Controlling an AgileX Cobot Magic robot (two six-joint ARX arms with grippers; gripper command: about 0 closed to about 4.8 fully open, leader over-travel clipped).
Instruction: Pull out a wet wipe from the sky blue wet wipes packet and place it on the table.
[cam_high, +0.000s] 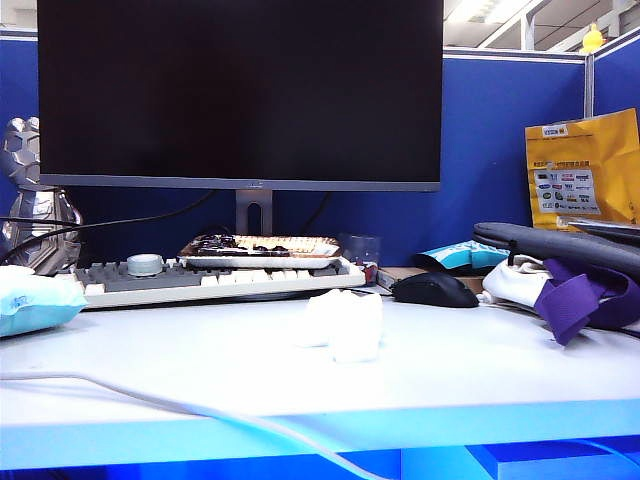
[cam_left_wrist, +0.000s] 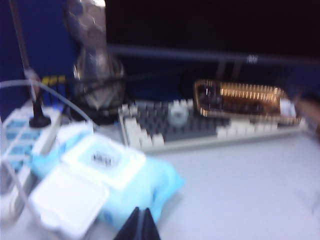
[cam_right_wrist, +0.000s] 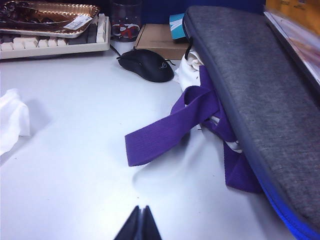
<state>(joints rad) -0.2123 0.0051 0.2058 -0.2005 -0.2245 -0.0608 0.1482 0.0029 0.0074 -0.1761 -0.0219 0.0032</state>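
In the exterior view we see a crumpled white fabric wet wipe (cam_high: 343, 324) resting on the wide white surface (cam_high: 200, 370) in front of the grey-and-white keyboard (cam_high: 215, 280), well apart from the puffy sky-blue plastic wet wipes packet (cam_high: 35, 303) at the left edge. Neither arm shows here, so this view tells us nothing about the fingers.

The blurred left wrist view adds what the exterior hides: the packet's white lid (cam_left_wrist: 67, 200) hangs flipped open. The left gripper (cam_left_wrist: 139, 226) is held up and back from the packet, its dark fingers pressed together around nothing.

The right wrist view catches the wipe at its edge, near the black mouse (cam_right_wrist: 146, 64) and purple fabric strap (cam_right_wrist: 172, 125). The right gripper (cam_right_wrist: 139, 225) sits low over bare surface, fingers likewise shut and empty.

We judge the placing done. One risk: the light wipe lies mid-surface, so a passing arm could drag it.
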